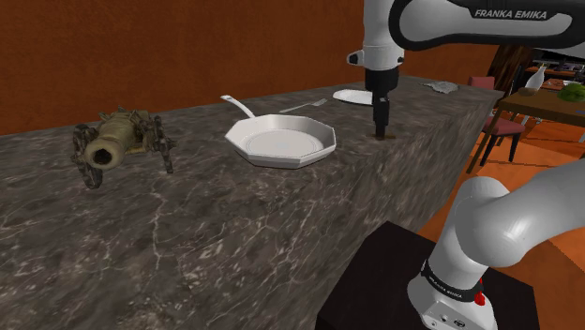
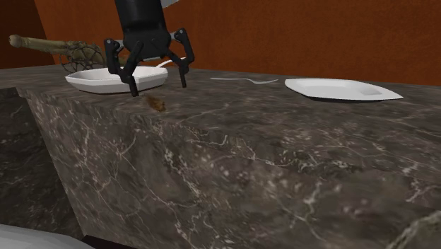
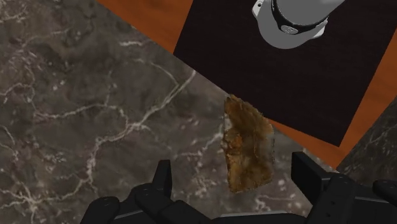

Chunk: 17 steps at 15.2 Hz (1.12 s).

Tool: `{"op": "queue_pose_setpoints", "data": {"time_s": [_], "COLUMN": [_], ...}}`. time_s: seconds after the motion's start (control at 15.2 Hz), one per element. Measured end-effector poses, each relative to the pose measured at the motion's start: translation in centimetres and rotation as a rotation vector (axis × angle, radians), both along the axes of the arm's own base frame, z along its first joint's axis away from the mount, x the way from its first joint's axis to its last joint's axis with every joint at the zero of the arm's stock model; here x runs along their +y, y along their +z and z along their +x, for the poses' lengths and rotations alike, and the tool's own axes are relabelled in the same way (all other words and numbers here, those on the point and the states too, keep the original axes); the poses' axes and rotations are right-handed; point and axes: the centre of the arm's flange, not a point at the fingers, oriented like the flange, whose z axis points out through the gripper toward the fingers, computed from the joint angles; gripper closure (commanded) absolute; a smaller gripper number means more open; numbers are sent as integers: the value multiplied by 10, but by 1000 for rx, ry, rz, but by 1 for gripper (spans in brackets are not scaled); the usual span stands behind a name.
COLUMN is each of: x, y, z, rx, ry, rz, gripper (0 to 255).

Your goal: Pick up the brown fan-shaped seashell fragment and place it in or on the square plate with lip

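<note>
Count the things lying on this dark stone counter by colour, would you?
White: 3 (pan, fork, square plate)
Brown: 1 (shell fragment)
Olive-brass: 1 (toy cannon)
Grey: 1 (small crumpled thing)
Total: 6

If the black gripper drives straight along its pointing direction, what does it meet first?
Probably the brown fan-shaped shell fragment, lying between the gripper's open fingers on the dark marbled counter; fingertips might reach counter first.
</note>
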Motion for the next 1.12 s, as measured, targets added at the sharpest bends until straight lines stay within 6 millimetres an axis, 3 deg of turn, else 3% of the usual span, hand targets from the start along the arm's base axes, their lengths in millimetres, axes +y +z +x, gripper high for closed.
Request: {"op": "queue_pose_setpoints", "data": {"time_s": [0.13,0.53,0.59,1.12], "x": [-2,-4,-4,-4], "y": [-10,-14,-14,-10], "z": [-1,-1,-1,-1], "rx": [1,1,1,-9], "ry": [1,1,1,1], "rz": [0,0,0,-3], "gripper": [0,0,255,255]}}
